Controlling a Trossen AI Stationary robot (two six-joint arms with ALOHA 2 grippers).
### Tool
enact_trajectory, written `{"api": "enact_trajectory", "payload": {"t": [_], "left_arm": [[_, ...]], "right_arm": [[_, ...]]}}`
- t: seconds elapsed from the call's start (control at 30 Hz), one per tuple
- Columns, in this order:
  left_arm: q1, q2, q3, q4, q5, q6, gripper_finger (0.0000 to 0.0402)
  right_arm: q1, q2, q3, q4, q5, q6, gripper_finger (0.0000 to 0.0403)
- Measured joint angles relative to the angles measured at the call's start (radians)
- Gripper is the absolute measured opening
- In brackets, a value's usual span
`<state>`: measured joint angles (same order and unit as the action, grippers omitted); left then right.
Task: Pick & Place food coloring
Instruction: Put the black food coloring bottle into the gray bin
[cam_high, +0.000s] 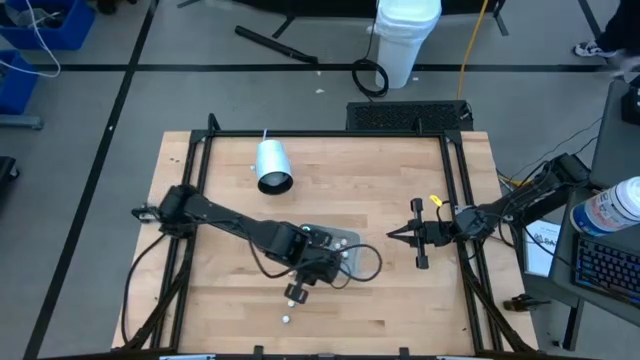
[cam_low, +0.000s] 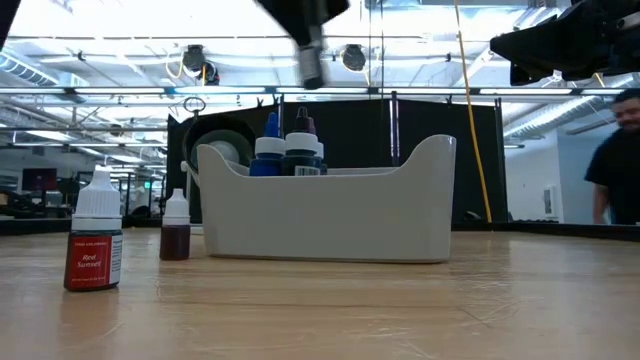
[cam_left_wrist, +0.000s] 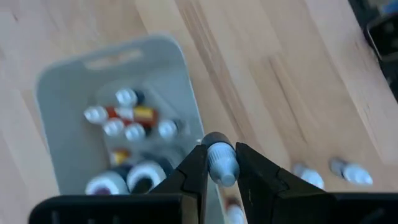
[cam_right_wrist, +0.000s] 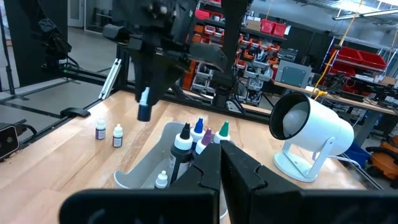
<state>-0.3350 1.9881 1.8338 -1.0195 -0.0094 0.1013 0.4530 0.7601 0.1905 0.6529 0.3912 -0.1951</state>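
Bottle pinched in my left tool, hanging over tray edge; next, lower and release inside.

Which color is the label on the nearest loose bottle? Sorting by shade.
Red, on the bottle in the low view.

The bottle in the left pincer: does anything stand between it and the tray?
Nothing visible. The left pincer holds the bottle in the air by the tray's open top; only bottles already inside lie below.
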Motion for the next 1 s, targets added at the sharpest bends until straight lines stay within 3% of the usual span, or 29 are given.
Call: {"api": "enact_trajectory", "payload": {"t": [0.53, 0.77, 1.0], "left_arm": [[0.045, 0.26, 0.505, -0.103, 0.009, 0.154, 0.0069], [0.104, 0.304, 0.517, -0.099, 0.009, 0.167, 0.0069], [0.156, 0.304, 0.449, -0.105, 0.009, 0.178, 0.0069]], "right_arm": [[0.0, 0.0, 0.0, -0.008, 0.0, -0.005, 0.0], [0.0, 0.0, 0.0, -0.014, 0.0, -0.008, 0.0], [0.0, 0.0, 0.0, -0.034, 0.0, -0.013, 0.0]]}}
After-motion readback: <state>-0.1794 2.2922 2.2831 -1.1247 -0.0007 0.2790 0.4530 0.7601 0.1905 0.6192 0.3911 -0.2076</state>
